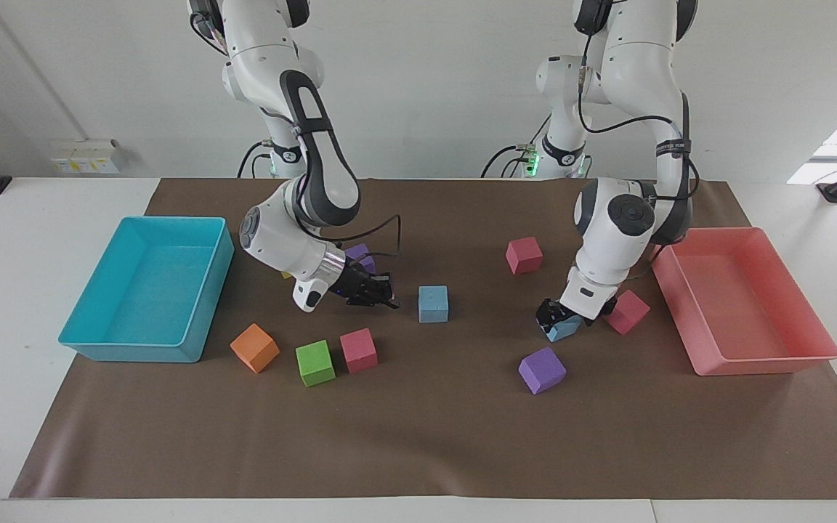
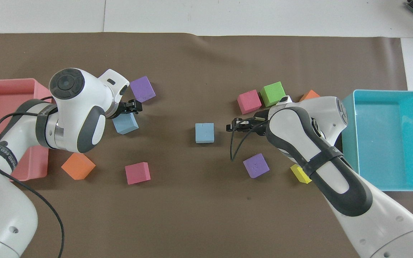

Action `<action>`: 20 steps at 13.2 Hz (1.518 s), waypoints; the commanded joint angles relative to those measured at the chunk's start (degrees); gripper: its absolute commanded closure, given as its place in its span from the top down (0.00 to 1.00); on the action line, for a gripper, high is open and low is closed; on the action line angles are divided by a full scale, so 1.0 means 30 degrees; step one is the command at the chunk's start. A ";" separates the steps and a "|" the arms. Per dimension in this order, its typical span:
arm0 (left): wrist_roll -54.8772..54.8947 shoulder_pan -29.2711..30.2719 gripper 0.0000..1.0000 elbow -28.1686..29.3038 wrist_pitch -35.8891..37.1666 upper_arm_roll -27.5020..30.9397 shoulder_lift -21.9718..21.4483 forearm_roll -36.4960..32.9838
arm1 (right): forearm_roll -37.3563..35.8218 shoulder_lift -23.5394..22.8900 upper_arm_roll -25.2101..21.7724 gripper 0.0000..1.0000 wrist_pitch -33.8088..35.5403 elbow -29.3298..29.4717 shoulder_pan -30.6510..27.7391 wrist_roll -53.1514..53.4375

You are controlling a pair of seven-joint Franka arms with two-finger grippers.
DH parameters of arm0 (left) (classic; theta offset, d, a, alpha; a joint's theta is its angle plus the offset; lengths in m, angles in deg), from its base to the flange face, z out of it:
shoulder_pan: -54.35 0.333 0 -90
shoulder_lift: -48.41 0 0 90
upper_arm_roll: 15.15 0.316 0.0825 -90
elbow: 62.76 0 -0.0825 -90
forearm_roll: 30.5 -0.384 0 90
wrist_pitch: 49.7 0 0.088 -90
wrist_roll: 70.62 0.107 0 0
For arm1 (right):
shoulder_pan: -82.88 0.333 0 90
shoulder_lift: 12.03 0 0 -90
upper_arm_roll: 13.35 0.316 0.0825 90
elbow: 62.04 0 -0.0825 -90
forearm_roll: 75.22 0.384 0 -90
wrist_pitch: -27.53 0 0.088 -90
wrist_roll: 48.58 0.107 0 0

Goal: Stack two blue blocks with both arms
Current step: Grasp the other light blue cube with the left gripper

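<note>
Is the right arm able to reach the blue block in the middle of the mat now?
Probably yes: the right gripper, shut and empty, is low beside the middle blue block, with only bare mat between them; it must open first.

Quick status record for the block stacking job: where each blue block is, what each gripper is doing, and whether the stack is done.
blue block A: on the mat near the pink tray, left gripper coming down just above it
blue block B: mid-mat, standing free, nothing on it
left gripper: open, just above block A
right gripper: shut, empty, low over the mat beside block B, not touching it
stack: not yet made; both blocks on the mat, apart
</note>
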 commanded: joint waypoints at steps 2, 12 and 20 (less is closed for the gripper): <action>-0.0444 -0.0474 1.00 0.0185 -0.0195 0.0348 0.0046 0.0052 | 0.3786 -0.0433 0.0208 0.00 -0.0421 -0.0749 -0.0330 -0.2731; -0.1088 -0.0474 1.00 0.0214 0.1153 0.0377 -0.0071 0.0023 | 0.5400 -0.0345 0.0208 0.00 -0.0743 -0.1452 -0.0154 -0.2819; -0.1759 -0.0562 0.00 0.0184 0.1945 0.0377 -0.0159 -0.0182 | 0.5429 -0.0345 0.0208 0.00 -0.0743 -0.1452 -0.0213 -0.2878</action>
